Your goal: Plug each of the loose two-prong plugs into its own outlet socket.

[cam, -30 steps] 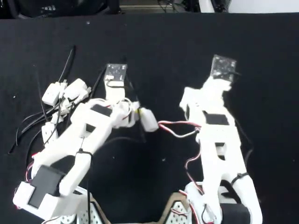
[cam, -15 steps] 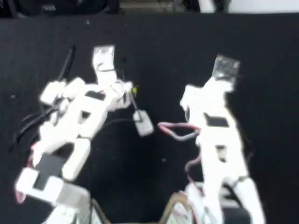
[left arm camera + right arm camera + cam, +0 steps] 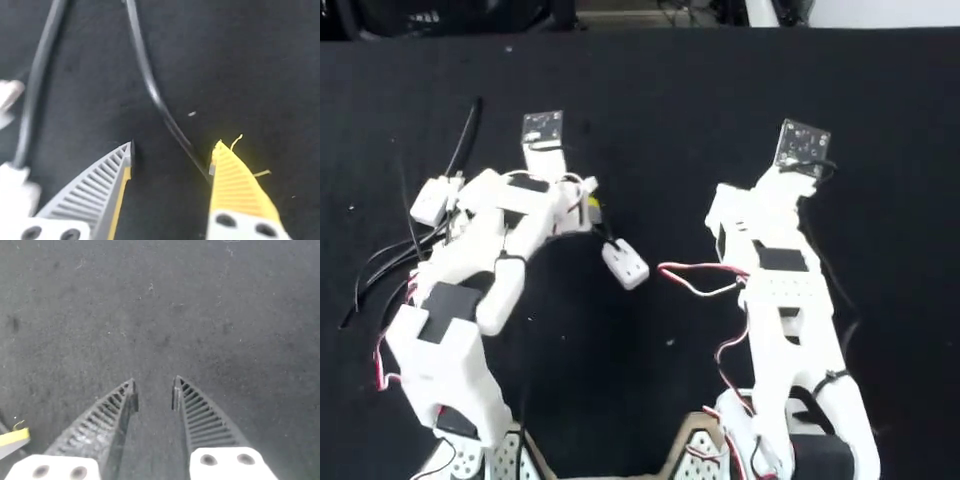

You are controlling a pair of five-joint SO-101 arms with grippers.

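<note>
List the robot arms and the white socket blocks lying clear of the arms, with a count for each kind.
Robot arms: 2, the left arm and the right arm.
White socket blocks clear of the arms: 2, the middle block and the left block.
Total: 4.

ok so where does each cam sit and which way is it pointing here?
High view: fixed above the table, looking down; shows the left arm, the right arm and a white outlet socket between them.
Left wrist view: on the left arm's wrist, facing down along the open left gripper at a black cable on the table.
Right wrist view: on the right arm's wrist, facing down past the right gripper at the table.
Shared: high and left wrist views both show the cable beside the yellow finger.
</note>
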